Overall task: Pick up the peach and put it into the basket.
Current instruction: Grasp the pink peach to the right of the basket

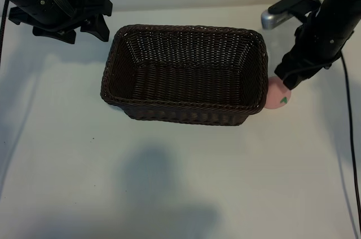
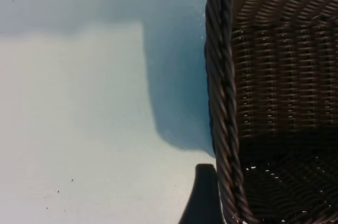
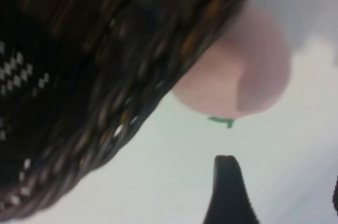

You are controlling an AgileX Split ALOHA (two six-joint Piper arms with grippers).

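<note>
Peach [image 1: 277, 96] — against basket [image 1: 186, 74] | right gripper [image 1: 286, 80] above it (fingers apart) | left gripper [image 1: 84, 25] parked, spread

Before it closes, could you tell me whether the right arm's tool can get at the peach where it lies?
Probably yes: the right tool hangs open right over the peach, though the basket wall touches the peach's inner side.

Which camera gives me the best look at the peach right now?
The right wrist view: the peach shows large in it, tight beside the basket rim. The exterior view shows it partly hidden under the right gripper. Left wrist view: none.
</note>
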